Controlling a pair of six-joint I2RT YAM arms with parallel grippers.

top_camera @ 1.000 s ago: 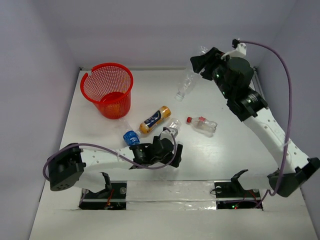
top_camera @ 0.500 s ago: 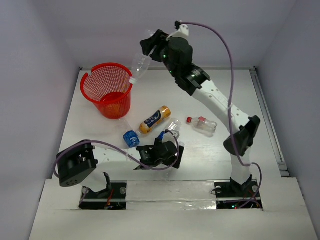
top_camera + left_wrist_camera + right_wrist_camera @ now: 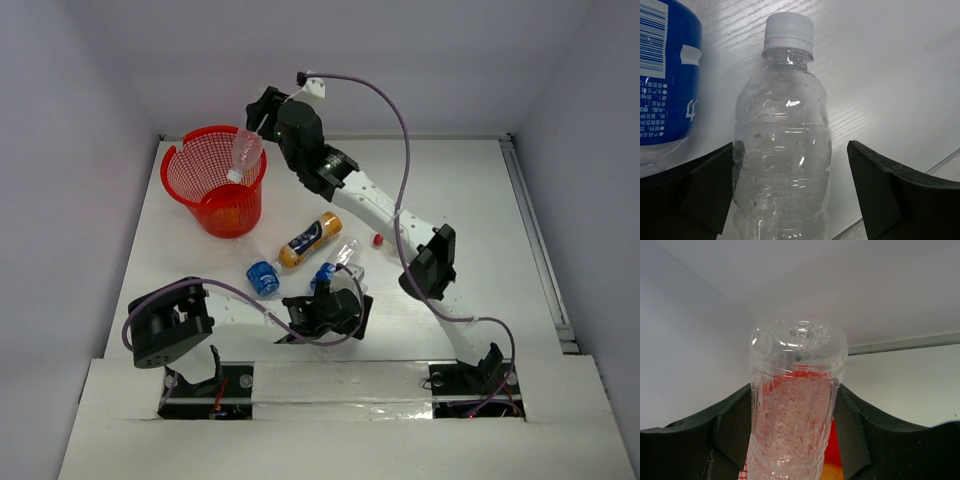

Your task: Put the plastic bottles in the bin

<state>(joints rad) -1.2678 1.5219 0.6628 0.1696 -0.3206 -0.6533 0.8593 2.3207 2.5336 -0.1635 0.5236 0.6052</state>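
- One round red mesh bin (image 3: 205,190) stands at the far left of the white tabletop (image 3: 470,220).
- Two robot arms reach in from the near edge.
- The right gripper (image 3: 794,390) is clamped on one clear ribbed bottle (image 3: 243,152). It holds the bottle above the bin's mouth, with the white cap pointing down just inside the rim.
- An orange shape (image 3: 832,474) shows low in the bin. Whether it is a bottle cannot be told.
- The left gripper (image 3: 790,147) is low over the tabletop with its fingers apart. They stand on either side of one clear white-capped bottle (image 3: 785,100) that lies flat. There is a gap on one side, and the bottle is not gripped.
- Two blue-labelled bottles lie on the tabletop. The first blue-labelled bottle (image 3: 325,272) is just beside the white-capped one. The second blue-labelled bottle (image 3: 262,278) is further left, apart from the others.
- One orange-and-blue labelled bottle (image 3: 308,238) lies between the bin and the left gripper, clear of both.
- One red cap (image 3: 377,240) shows beside the right arm, which hides the rest of that bottle.
- In all, five bottles are plainly visible, four on the tabletop and one held, plus the one that is mostly hidden.
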